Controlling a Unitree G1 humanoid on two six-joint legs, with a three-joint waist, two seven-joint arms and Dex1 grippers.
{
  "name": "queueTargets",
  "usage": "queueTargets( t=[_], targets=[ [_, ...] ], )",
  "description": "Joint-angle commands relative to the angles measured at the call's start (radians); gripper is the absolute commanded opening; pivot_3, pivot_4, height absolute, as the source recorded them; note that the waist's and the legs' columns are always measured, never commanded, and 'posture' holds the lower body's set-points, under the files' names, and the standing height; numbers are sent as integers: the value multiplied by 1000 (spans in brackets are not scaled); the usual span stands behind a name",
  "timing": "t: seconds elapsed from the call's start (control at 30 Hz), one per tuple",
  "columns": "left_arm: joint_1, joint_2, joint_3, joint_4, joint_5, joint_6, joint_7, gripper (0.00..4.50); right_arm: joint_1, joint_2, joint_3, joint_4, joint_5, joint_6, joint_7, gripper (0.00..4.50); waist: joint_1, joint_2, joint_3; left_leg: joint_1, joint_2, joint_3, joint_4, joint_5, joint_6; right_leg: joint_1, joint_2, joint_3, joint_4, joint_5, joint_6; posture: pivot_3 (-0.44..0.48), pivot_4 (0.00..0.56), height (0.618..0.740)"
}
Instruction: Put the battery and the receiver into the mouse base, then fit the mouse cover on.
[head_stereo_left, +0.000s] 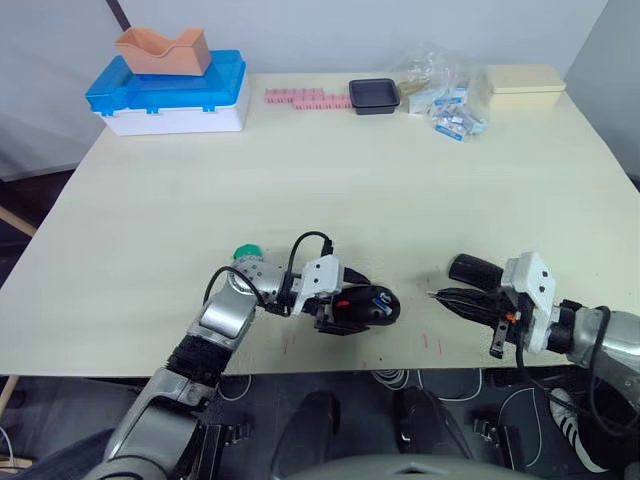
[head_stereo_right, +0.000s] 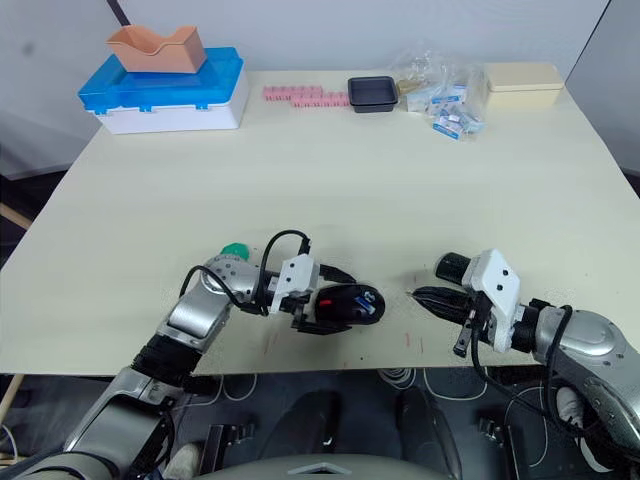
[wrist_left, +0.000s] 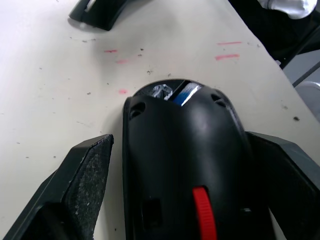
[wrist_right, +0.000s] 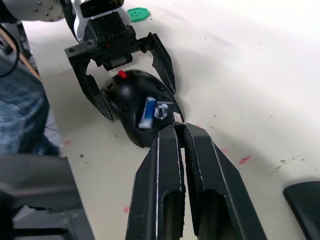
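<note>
Spreading across both head views, the pale desk (head_stereo_left: 330, 170) carries everything. At its far edge sit a blue and white box (head_stereo_left: 170, 92) with an orange tray (head_stereo_left: 162, 50) on top, a row of pink pieces (head_stereo_left: 305, 98), a small black tray (head_stereo_left: 374, 96), a heap of clear bags (head_stereo_left: 440, 90) and a cream box (head_stereo_left: 524, 85).

Near the front edge, the left tool (head_stereo_left: 372, 303) stands with its fingers spread apart on either side of the mouse base (head_stereo_left: 362, 307), which lies on the desk; from the left wrist view one finger (wrist_left: 82, 185) stands a little off the shell, while the other seems close against it, though I cannot tell if it touches. The base shows a red wheel (wrist_left: 202, 212) and, in an open slot, the battery (wrist_right: 147, 112), white with a blue end.

To the right, well apart from the base, the right tool (wrist_right: 181, 132) has its two fingers pressed together with the small receiver between them, tips pointing toward the base. The cover (head_stereo_left: 472, 270) lies on the desk just beside the right tool. A small green round piece (head_stereo_left: 246, 252) rests on the desk behind the left wrist. Faint red marks (head_stereo_left: 432, 343) dot the desk near the front edge.
</note>
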Motion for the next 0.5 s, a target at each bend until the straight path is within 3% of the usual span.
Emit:
queueTargets(
  t=[0.03, 0.4, 0.47, 0.5],
  targets=[
    [-20, -13, -4, 14, 0, -26, -5, 4410, -6, 12, -37, -24, -19, -23, 12, 0, -1, 0, 0, 0, 0, 0, 0, 0, 0, 0, 0, 0, 0, 0, 0, 0, 150, 740],
    [-18, -7, -10, 46, 15, -54, -11, 4410, -50, 33, -34, -44, -36, 23, -7, 0, 0, 0, 0, 1, 0, 0, 4, 0, 0, 0, 0, 0, 5, 0, 0, 0, 150, 740],
    [-15, 9, -8, 53, 26, -65, -12, 3891, -53, 38, -29, -40, -44, 23, -4, 0, -1, 0, 0, 1, 0, 0, 5, 0, 0, 0, 0, 0, 5, 0, 0, 0, 150, 740],
    [-14, 14, -7, 55, 29, -69, -12, 3891, -54, 41, -27, -36, -48, 22, -2, 0, -1, 0, 0, 1, 0, 0, 5, 0, 0, 0, 0, 0, 5, 0, 0, 0, 150, 740]
  ],
)
